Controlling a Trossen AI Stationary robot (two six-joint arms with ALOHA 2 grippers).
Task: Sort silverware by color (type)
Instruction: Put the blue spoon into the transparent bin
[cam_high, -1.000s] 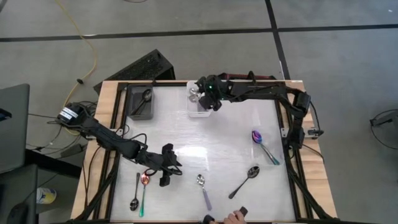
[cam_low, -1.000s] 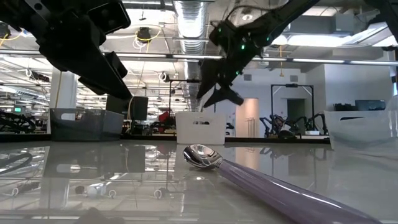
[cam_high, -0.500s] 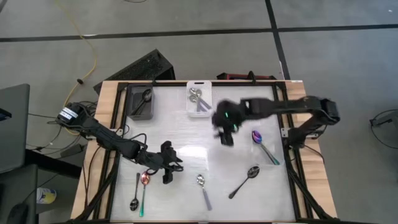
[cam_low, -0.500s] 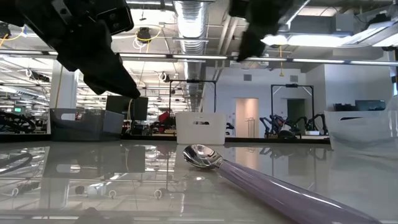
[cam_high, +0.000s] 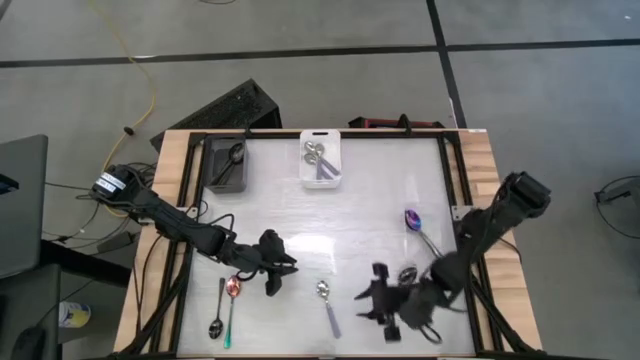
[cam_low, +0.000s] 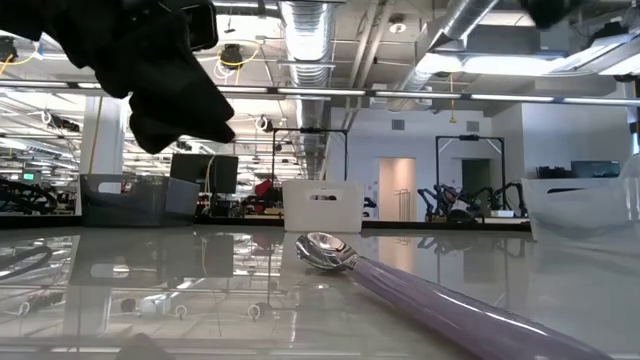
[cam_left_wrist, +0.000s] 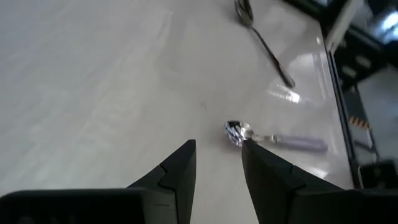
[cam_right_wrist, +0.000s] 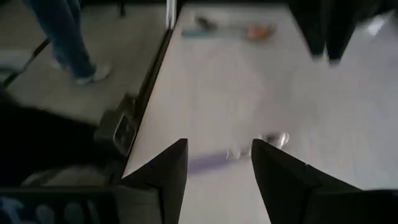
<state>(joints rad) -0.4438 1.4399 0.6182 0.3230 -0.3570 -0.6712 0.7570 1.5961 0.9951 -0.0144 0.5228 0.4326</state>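
Spoons scattered on the white table (cam_high: 320, 215): lilac-handled silver spoon (cam_high: 327, 303) near the front edge, rainbow spoon (cam_high: 421, 229) at right, black spoon (cam_high: 217, 310) and copper-bowled teal-handled spoon (cam_high: 231, 308) side by side front-left; dark bin (cam_high: 226, 164) holds a black one, white bin (cam_high: 321, 159) holds silver ones. Left gripper (cam_high: 273, 276) hovers front-left between that pair and the lilac spoon, fingers (cam_left_wrist: 177, 174) narrowly parted, empty. Right gripper (cam_high: 376, 300) well above the table at front, just right of the lilac spoon, fingers (cam_right_wrist: 166, 172) apart, holding nothing.
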